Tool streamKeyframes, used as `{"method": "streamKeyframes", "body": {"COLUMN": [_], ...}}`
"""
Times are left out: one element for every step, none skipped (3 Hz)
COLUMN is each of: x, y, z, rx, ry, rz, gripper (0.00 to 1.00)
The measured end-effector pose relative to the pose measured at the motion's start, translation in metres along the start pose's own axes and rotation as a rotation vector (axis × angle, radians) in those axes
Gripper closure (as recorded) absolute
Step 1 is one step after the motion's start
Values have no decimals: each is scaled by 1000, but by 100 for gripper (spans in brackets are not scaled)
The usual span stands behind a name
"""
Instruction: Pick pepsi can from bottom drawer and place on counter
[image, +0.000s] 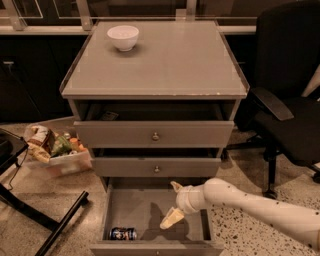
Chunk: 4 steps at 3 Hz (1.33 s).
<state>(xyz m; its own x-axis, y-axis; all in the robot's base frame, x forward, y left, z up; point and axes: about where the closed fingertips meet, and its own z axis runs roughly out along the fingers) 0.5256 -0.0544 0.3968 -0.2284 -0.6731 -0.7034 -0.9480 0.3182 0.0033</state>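
Note:
The pepsi can (123, 233) lies on its side at the front left of the open bottom drawer (145, 207). My gripper (173, 202) hangs over the drawer's right half, to the right of the can and a little above it, apart from it. Its cream fingers (171, 219) are spread open and hold nothing. The white arm reaches in from the lower right. The grey counter (165, 65) tops the cabinet above.
A white bowl (123, 37) stands at the counter's back left. The top drawer (155, 134) is slightly open. A black office chair (287, 100) stands at the right. A bin of snacks (56, 147) and black metal legs (45, 220) are on the floor at the left.

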Motion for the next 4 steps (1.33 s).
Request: {"method": "streamKeyframes", "body": {"x": [-2,6,26,27], "y": [0,9,19,20], "z": [75,147,207,207], "rx": [-27,-76,-105,-102], "ry": [-91,-147,-167,-172], "rz": [-97,-145,-158,-157], "gripper": [0,0,0,0]}}
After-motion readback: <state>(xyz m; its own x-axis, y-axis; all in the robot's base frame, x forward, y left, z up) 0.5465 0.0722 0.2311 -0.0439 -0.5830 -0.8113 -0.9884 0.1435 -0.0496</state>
